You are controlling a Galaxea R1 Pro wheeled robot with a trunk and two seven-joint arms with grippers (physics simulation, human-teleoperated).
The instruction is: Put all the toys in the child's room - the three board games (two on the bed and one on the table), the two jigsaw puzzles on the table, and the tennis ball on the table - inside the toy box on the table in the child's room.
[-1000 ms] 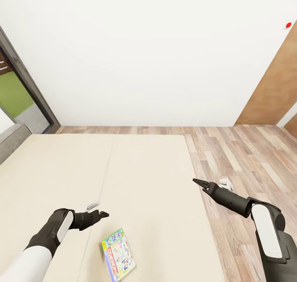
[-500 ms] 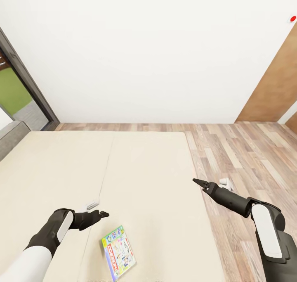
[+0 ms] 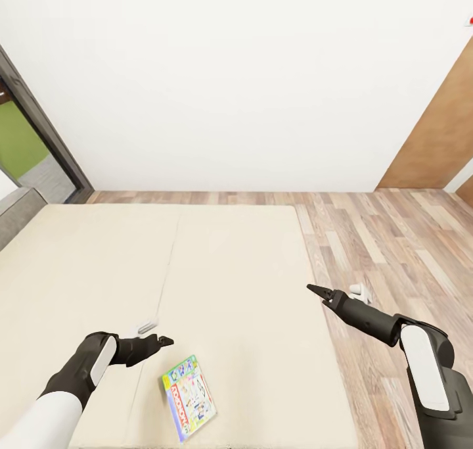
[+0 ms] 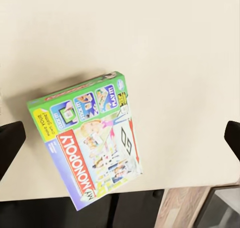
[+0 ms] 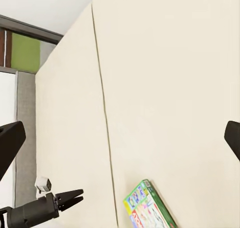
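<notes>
Monopoly board game [image 3: 188, 396] flat on bed [image 3: 230, 271], left fingers [image 3: 159, 340] near, apart

My left arm, white upper sleeve and black forearm, reaches forward and inward from low left of head view. My left black two-finger gripper [image 3: 164, 339] at its end, tips pointing right, fingers spread wide apart (left wrist view: dark fingertips [image 4: 11, 140] at opposite edges), nothing between them.

My right arm, black with white forearm panel, stretches forward from low right. My right black gripper [image 3: 313, 289] points up-left, holds nothing; right wrist view shows fingertips [image 5: 10, 138] far apart.
</notes>
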